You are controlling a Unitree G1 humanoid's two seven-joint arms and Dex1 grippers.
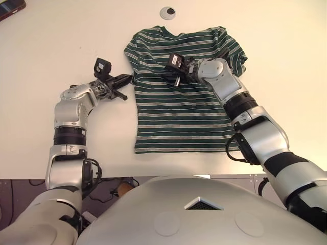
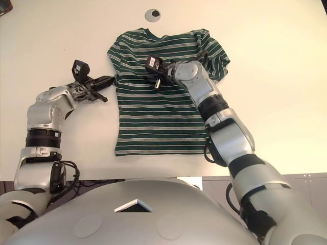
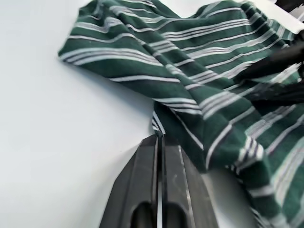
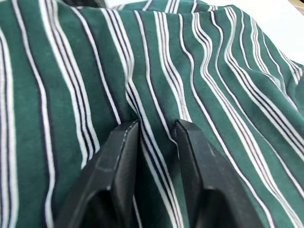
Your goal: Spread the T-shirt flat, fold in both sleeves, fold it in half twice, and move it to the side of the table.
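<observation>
**Left jaws closed on the T-shirt, right jaws part open on it**

Left jaws are pressed together, fingers [image 3: 142, 190] meeting at the tip, and they pinch the T-shirt [image 1: 179, 112] at its left edge, just under the shoulder (the cloth draws to a small point where it enters them). Right jaws stand a narrow gap apart, fingers [image 4: 118, 161] pressed down on the chest of the T-shirt with a raised ridge of striped cloth caught between them.

The T-shirt lies front up on the table [image 1: 61, 41], collar on the far side and hem on the robot's side. Its body is mostly flat, with wrinkles around both jaws. Its right sleeve [image 1: 235, 51] is bunched at the far right corner. Its left sleeve sticks out past its left edge.

Beyond the collar, apart from it, a round grommet [image 1: 167, 13] sits in the table.
</observation>
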